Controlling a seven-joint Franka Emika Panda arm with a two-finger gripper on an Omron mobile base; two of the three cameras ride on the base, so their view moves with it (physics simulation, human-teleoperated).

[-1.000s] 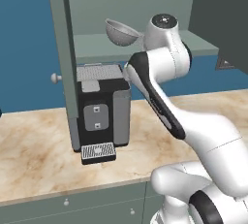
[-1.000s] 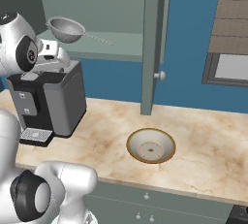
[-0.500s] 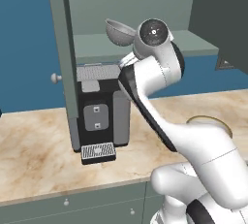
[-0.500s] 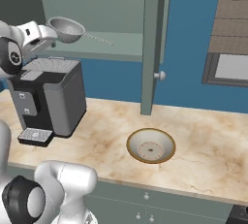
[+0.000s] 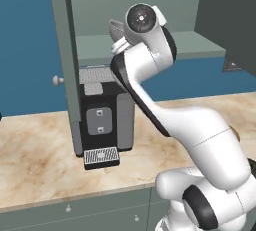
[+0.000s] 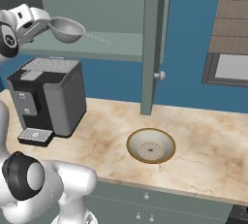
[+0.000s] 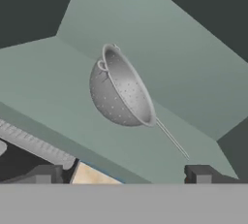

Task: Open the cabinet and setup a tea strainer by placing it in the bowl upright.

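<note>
We hold our gripper [image 7: 121, 182] wide open by the tea strainer [image 7: 121, 91] on the shelf [image 6: 121, 48], ready to grab it for the bowl [image 6: 150, 145].

— What do the walls look like?
— The wall [image 6: 189, 39] behind the counter is a flat deep blue, and in the right base view a window [image 6: 232, 70] with a dark frame sits at its far right, under a band of brown slatted blind [image 6: 235, 14].
— And the furniture?
— A beige marbled counter [image 6: 203, 145] runs across, with grey-green drawer fronts [image 5: 75, 212] below carrying tiny pale knobs. A black coffee machine [image 5: 102, 117] stands on it, a grated drip tray at its foot.
— How is the light?
— Even and soft, with faint shadows.
</note>
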